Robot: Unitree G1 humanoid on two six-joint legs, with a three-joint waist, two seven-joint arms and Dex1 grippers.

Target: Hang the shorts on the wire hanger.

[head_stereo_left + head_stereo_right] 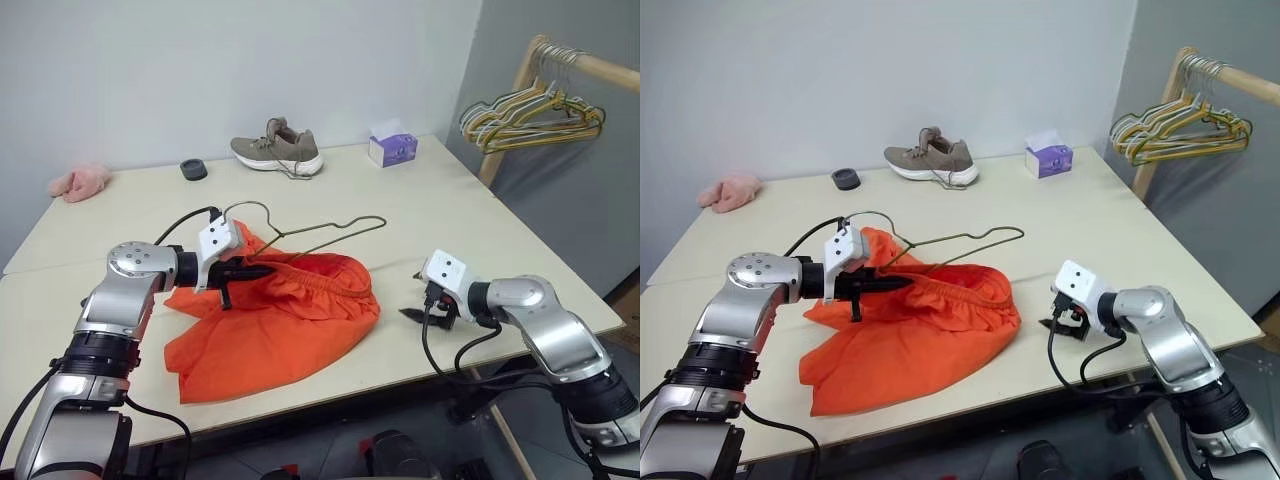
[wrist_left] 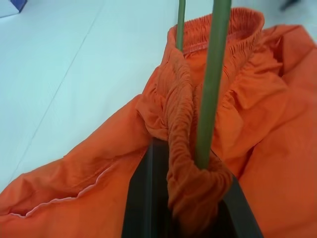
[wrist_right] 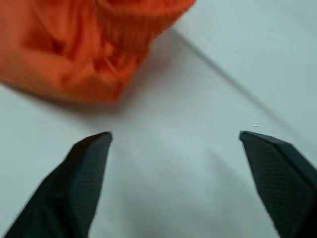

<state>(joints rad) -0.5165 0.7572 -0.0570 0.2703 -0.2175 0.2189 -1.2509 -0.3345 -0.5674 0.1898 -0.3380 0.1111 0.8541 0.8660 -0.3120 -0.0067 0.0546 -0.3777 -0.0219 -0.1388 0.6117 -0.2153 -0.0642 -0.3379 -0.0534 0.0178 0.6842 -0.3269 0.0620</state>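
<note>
step: left gripper [image 1: 262, 270] pinches shorts [image 1: 275, 325] waistband with wire hanger [image 1: 320, 235] (mid-worktop).
next: my right gripper [image 3: 173, 163], jaws wide and empty, regrips.

Bright orange shorts [image 1: 280, 320], olive-green wire hanger [image 1: 320, 232], grey-brown shoe [image 1: 278, 150], perhaps purple tissue box [image 1: 393, 149].

Even, soft indoor light; head views bright, no glare. Faint diffuse shadows under shorts [image 1: 270, 320] and shoe [image 1: 279, 148] on table [image 1: 450, 210]. Right wrist view motion-blurred, cloth smeared, fingertips [image 3: 86, 168] soft. Left wrist view sharp mid-frame, near fingers [image 2: 143, 198] defocused.
</note>
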